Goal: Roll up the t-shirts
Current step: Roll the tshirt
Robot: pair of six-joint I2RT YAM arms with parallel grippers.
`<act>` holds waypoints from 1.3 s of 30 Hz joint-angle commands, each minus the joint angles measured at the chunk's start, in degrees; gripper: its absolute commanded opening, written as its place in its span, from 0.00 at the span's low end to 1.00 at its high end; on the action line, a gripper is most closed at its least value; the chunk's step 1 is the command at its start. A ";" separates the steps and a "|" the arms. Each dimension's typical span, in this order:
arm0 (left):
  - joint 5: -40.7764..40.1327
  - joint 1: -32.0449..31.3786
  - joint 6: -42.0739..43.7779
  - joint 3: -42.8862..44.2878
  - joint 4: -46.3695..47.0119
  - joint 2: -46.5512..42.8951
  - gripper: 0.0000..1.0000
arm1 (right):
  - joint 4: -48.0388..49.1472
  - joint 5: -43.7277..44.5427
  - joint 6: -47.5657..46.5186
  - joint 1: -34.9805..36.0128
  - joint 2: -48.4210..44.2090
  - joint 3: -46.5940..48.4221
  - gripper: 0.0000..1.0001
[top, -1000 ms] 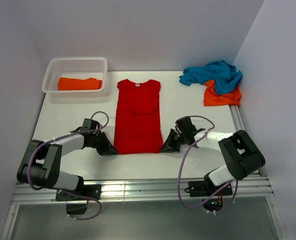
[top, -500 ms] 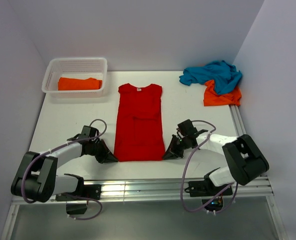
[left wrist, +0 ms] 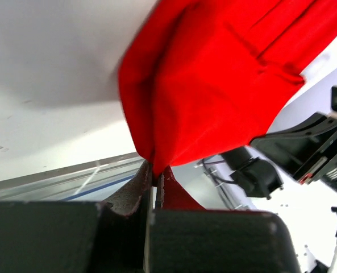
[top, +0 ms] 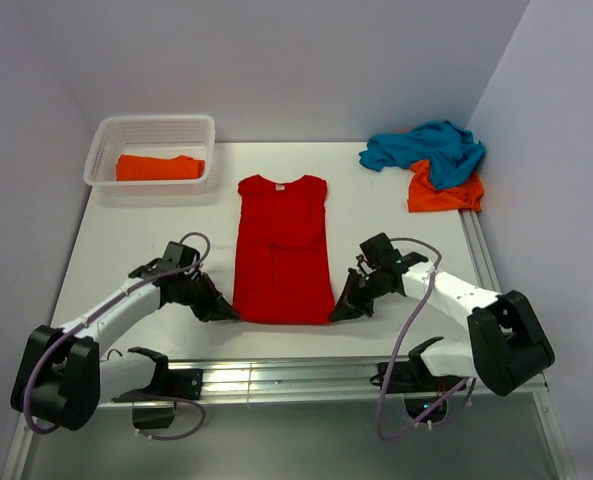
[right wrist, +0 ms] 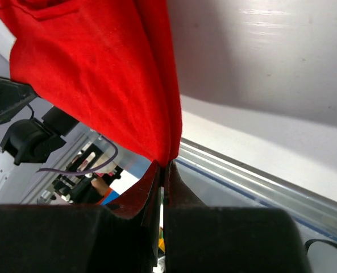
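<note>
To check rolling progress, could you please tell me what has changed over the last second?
The left tool and right tool, each shut on a hem corner, pulled the red t-shirt toward the near edge. The basket, its orange t-shirt and the teal and orange pile stayed put.

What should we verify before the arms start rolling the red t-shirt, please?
1. Left jaws shut on the red t-shirt at its near left corner: ok.
2. Right jaws shut on its near right corner: ok.
3. Both held corners level with each other: ok.
4. Shirt body smooth on the table: cannot tell; faint folds show mid-shirt.
5. Rolling path toward the collar free: ok; the teal t-shirt and right-hand orange t-shirt lie at the far right, the white lattice basket at the far left.
</note>
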 commanded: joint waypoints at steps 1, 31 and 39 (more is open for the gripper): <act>0.79 1.34 1.43 4.07 -3.63 3.05 0.00 | -4.94 -1.81 -1.96 0.04 2.34 4.41 0.00; 2.11 9.16 10.66 29.20 -5.21 29.50 0.00 | -12.32 -4.36 -9.87 -9.63 25.37 30.61 0.00; 1.94 9.60 12.42 34.48 -5.66 35.48 0.00 | -12.32 -3.83 -10.84 -10.77 31.08 34.83 0.00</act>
